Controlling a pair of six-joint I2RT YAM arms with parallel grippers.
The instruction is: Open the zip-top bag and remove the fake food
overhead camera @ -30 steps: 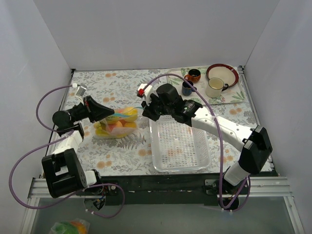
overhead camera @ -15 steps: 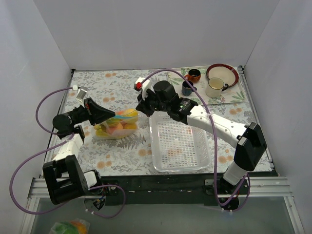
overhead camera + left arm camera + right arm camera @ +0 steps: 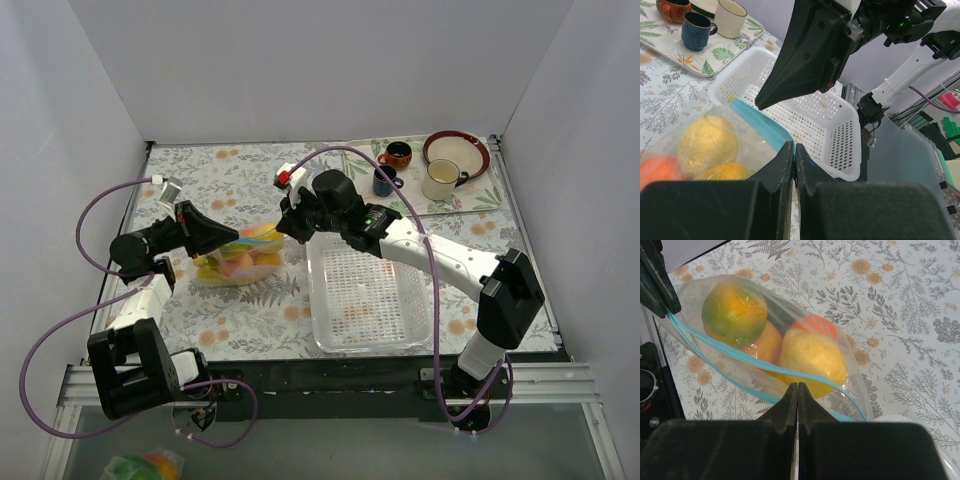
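Observation:
The zip-top bag (image 3: 238,262) lies on the flowered table left of the basket, holding the fake food: a yellow fruit (image 3: 812,360), a green-orange fruit (image 3: 735,312) and an orange one (image 3: 812,325). My left gripper (image 3: 234,240) is shut on the blue zip strip (image 3: 757,125) at the bag's left lip; its jaws (image 3: 794,147) pinch it. My right gripper (image 3: 284,228) is shut on nothing at the bag's mouth; its jaws (image 3: 797,386) meet empty. In the right wrist view the two blue strips (image 3: 740,357) stand apart, so the mouth gapes.
The white perforated basket (image 3: 420,320) stands right of the bag, under my right arm. A tray at the back right holds a blue mug (image 3: 384,181), a brown mug (image 3: 397,155), a cream mug (image 3: 440,180) and a plate (image 3: 457,148). White walls close in on three sides.
My right gripper has moved a little left and back. My left gripper has shifted slightly, still on its lip. The bag's mouth has not lifted.

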